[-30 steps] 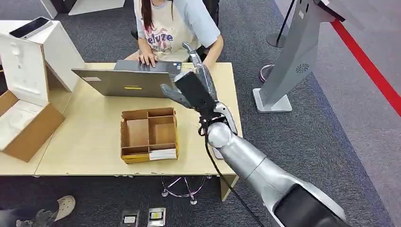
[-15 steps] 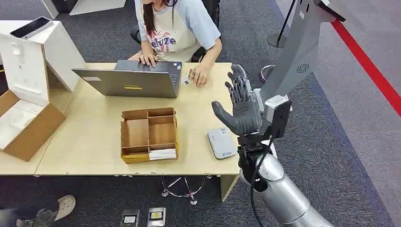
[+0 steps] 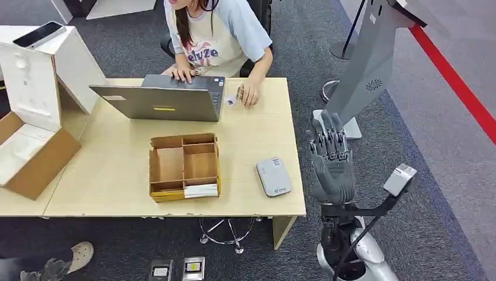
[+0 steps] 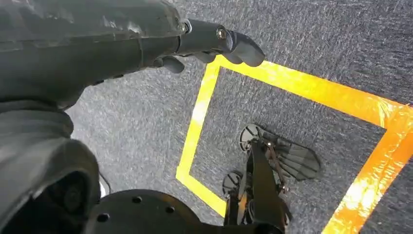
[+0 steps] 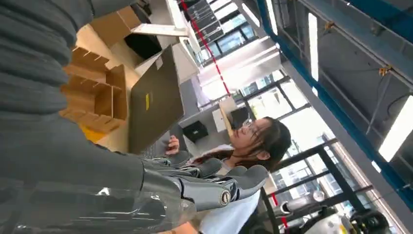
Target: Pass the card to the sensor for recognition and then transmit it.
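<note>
A small white card (image 3: 229, 100) lies on the table (image 3: 111, 187) by the laptop, right beside the seated person's hand (image 3: 249, 93). The grey-white sensor (image 3: 274, 177) lies flat near the table's right front corner. My right hand (image 3: 330, 164) is raised just off the table's right edge, to the right of the sensor, fingers spread and pointing up, holding nothing. The right wrist view shows its fingers (image 5: 214, 185) bare, with the person beyond them. My left hand (image 4: 209, 41) hangs over the carpet with nothing in it.
A cardboard divider box (image 3: 184, 167) with white cards in its front slot sits mid-table. A laptop (image 3: 158, 100) stands before the person (image 3: 216, 35). An open box (image 3: 29, 129) fills the left end. A grey kiosk stand (image 3: 362, 70) rises at the right.
My right arm has pulled back from near the person's hand, swinging right off the table. The sensor is uncovered. The card now lies by the person's hand.
</note>
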Controlling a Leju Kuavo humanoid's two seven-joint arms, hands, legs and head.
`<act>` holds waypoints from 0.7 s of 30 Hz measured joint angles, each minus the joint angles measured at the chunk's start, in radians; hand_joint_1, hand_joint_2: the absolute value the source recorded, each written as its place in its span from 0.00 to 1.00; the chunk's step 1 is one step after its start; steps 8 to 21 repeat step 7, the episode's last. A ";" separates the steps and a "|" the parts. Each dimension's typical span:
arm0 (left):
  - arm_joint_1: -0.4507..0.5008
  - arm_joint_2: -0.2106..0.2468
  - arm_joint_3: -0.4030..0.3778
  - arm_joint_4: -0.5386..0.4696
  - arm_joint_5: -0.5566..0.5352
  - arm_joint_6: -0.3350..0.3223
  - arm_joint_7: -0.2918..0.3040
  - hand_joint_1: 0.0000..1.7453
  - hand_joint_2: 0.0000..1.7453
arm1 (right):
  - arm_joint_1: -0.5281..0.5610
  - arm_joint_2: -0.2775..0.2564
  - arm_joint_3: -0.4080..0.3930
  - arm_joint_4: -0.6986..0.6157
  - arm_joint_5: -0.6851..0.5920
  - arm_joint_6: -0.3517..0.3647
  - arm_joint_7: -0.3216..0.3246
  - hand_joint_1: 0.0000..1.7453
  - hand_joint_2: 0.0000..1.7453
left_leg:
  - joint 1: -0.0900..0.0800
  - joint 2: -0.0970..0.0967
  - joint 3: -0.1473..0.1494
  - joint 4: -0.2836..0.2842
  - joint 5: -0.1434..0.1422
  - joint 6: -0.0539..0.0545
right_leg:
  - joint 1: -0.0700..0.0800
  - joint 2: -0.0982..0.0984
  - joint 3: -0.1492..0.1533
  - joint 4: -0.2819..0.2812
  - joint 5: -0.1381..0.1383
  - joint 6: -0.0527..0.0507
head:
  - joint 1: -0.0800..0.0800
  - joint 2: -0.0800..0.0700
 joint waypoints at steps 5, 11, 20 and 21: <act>-0.001 -0.002 0.008 0.000 0.005 -0.023 -0.022 0.00 0.00 | 0.041 -0.002 -0.018 -0.003 0.099 -0.041 0.032 0.00 1.00 | 0.000 0.000 0.000 0.000 0.000 0.000 | 0.000 0.000 0.000 0.000 0.000 0.000 | 0.000 0.000; -0.001 -0.003 0.015 0.000 0.017 -0.026 -0.035 0.00 0.00 | 0.047 -0.002 -0.024 -0.003 0.157 -0.059 0.051 0.00 1.00 | 0.000 0.000 0.000 0.000 0.000 0.000 | 0.000 0.000 0.000 0.000 0.000 0.000 | 0.000 0.000; -0.001 -0.003 0.015 0.000 0.017 -0.026 -0.035 0.00 0.00 | 0.047 -0.002 -0.024 -0.003 0.157 -0.059 0.051 0.00 1.00 | 0.000 0.000 0.000 0.000 0.000 0.000 | 0.000 0.000 0.000 0.000 0.000 0.000 | 0.000 0.000; -0.001 -0.003 0.015 0.000 0.017 -0.026 -0.035 0.00 0.00 | 0.047 -0.002 -0.024 -0.003 0.157 -0.059 0.051 0.00 1.00 | 0.000 0.000 0.000 0.000 0.000 0.000 | 0.000 0.000 0.000 0.000 0.000 0.000 | 0.000 0.000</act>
